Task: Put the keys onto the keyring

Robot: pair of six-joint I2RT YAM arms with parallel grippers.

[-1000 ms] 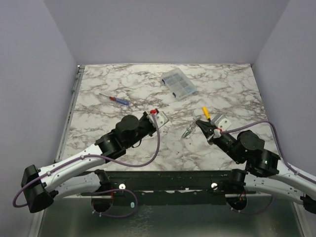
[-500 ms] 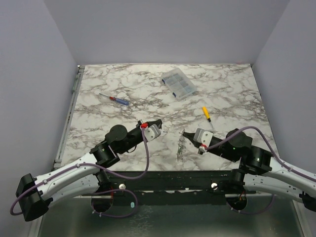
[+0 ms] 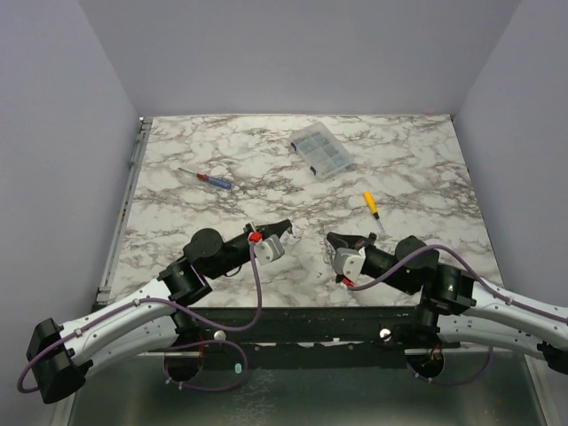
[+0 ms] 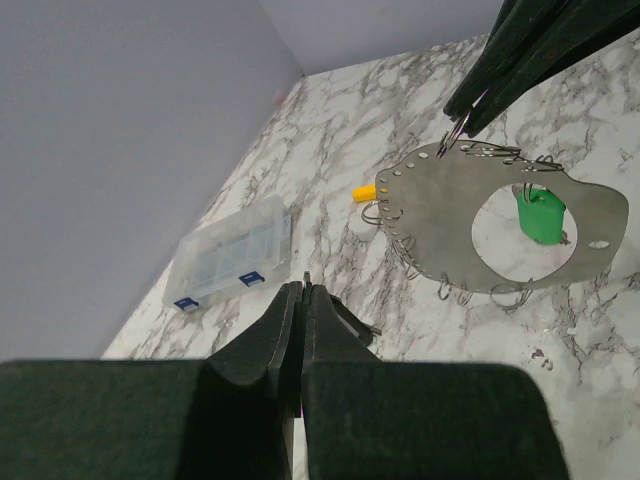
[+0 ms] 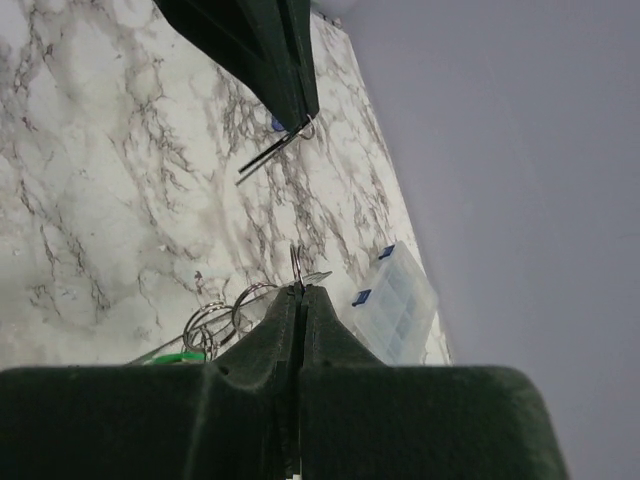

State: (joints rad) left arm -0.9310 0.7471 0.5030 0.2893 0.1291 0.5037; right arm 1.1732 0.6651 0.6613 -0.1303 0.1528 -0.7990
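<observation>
Landmark: yellow-handled screwdriver (image 3: 370, 205); every place below is told from it.
Left gripper (image 3: 286, 227): nearer the arm bases than the screwdriver and well to its left. Its jaws are pressed together on a thin silvery key (image 5: 268, 155) (edge-on in the right wrist view, so "key" is a judgement).
Right gripper (image 3: 331, 239): on the screwdriver's near side, just to its left. Its jaws are closed on the keyring (image 4: 452, 140), a wire loop at the rim of a metal plate (image 4: 450, 215). The plate hangs below, with a green tag (image 4: 541, 215) showing through its hole.
Key's long axis: runs on from the left fingertips at a slant, its free end apparently on the right gripper's side.
Deciding relation: the two tips face each other, apart, and the loop lies ahead of the key, toward the screwdriver.
Nearer arm: neither, since each already carries its part.
</observation>
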